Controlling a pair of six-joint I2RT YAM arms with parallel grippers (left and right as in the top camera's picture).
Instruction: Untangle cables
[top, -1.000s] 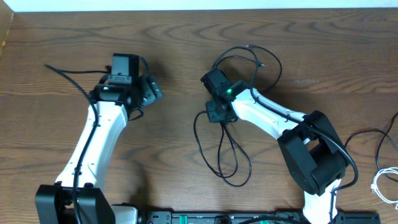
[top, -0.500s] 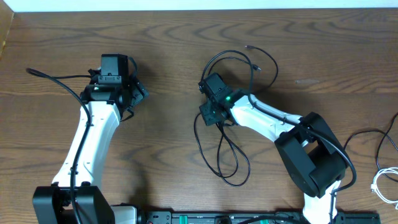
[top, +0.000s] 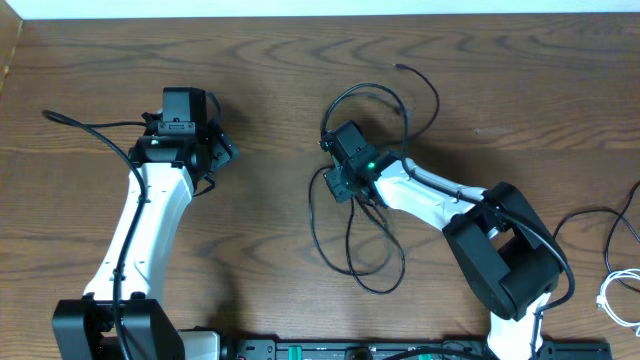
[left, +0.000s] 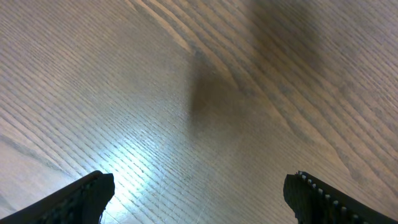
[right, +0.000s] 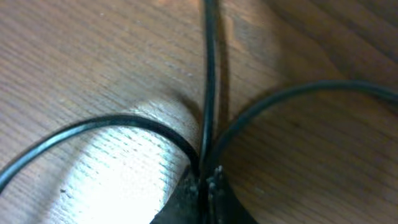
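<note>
Clenched shut at the right tool (right: 205, 186), pinching the black cable (right: 209, 68) down on the counter (top: 270, 60), right at the meeting of three strands. Hard to tell whether holding one strand or all three. With more than one caught, risks hauling the whole bundle along and tightening the crossing instead of opening it. Risks a slip as well: thin, smooth cord, held only at the very tips.

Released wide at the left tool (left: 199, 196), hovering over bare wood well apart from the loops, so no anchor on the far side. Expect the loose loops to slide with a tug rather than spread. Mind the free plug (top: 399, 67) above the upper loop: liable to snag under a crossing strand on a sideways pull.

Well apart, the white cable (top: 607, 297), near the right edge of the counter, touching the black cable there in the overhead view. Liable to be swept by the elbow of the right arm (top: 500, 250) on a wide swing that way.
</note>
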